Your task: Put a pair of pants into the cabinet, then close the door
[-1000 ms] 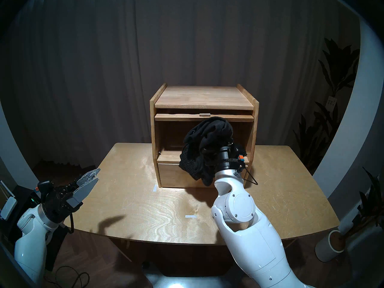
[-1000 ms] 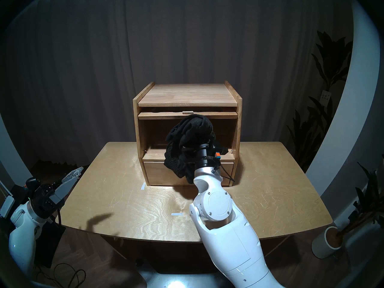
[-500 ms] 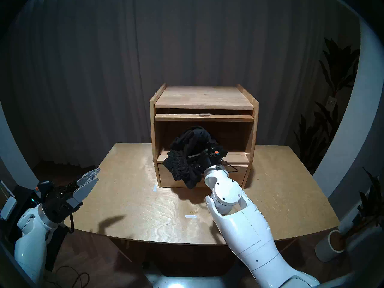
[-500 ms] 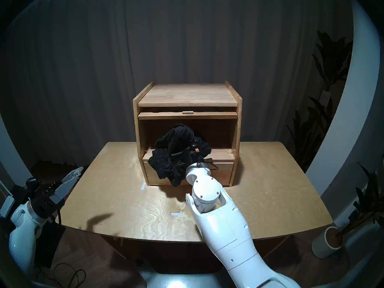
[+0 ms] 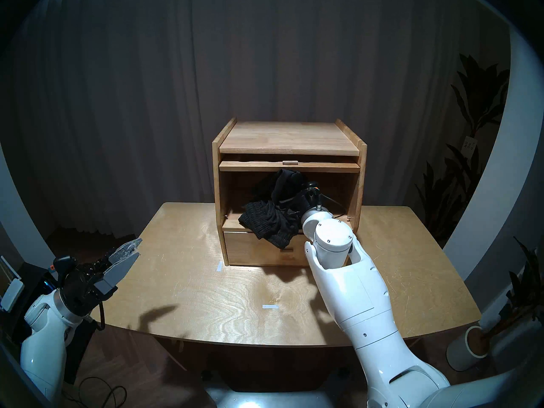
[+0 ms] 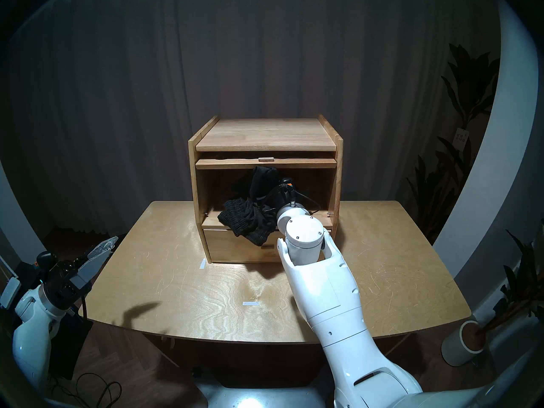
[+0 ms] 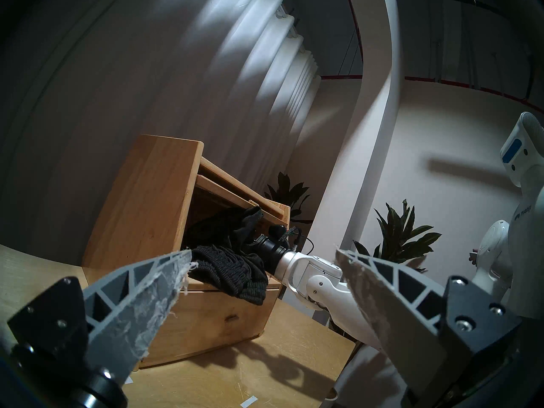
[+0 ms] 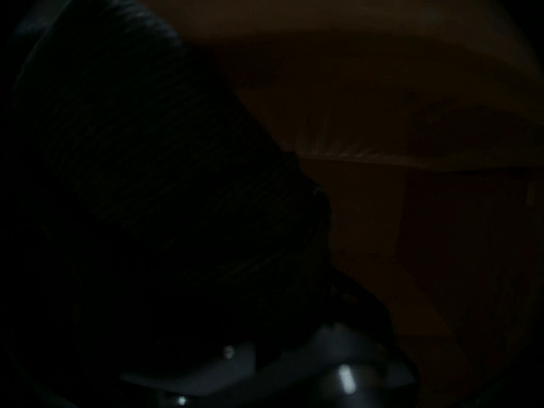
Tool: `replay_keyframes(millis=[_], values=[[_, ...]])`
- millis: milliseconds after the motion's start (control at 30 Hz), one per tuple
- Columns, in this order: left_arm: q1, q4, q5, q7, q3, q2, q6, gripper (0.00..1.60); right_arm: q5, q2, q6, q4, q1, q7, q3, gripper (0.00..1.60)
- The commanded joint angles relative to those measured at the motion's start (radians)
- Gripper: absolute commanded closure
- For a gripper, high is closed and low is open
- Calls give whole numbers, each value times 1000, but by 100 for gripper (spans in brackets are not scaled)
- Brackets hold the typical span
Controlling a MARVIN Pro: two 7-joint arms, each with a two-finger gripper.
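The light-wood cabinet (image 5: 290,136) stands at the back of the table, its upper compartment open. The door (image 5: 259,166) lies flat under the top, with only its front edge and knob showing. The black pair of pants (image 5: 270,222) is partly inside the compartment; its ribbed waistband hangs over the ledge onto the drawer front (image 5: 250,252). The pants also show in the left wrist view (image 7: 232,272). My right wrist (image 5: 307,197) reaches into the compartment. My right gripper holds the fabric, which still rises in a peak beside it. My left gripper (image 5: 136,248) is open and empty at the table's left edge.
The wooden table (image 5: 191,280) carries two white tape marks (image 5: 270,306) (image 5: 218,267). A dark curtain hangs behind the cabinet. A potted plant in a white pot (image 5: 471,345) stands on the floor at the right. Cables lie on the floor at the lower left.
My right arm has moved forward and down, carrying the pants from in front of the cabinet into the upper compartment. The waistband now rests on the ledge. The left arm has not moved.
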Motion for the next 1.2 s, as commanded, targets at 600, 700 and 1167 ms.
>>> replay_keyframes(millis=[600, 700, 1167], values=[[-5, -5, -5, -7, -1, 4, 2, 0, -24, -21, 69, 8, -24, 18, 6, 0], [-5, -5, -4, -7, -1, 4, 1, 0, -9, -4, 100, -21, -44, 24, -18, 0], [-5, -4, -4, -7, 0, 5, 1, 0, -25, 60, 67, -231, -194, -40, 3, 144]])
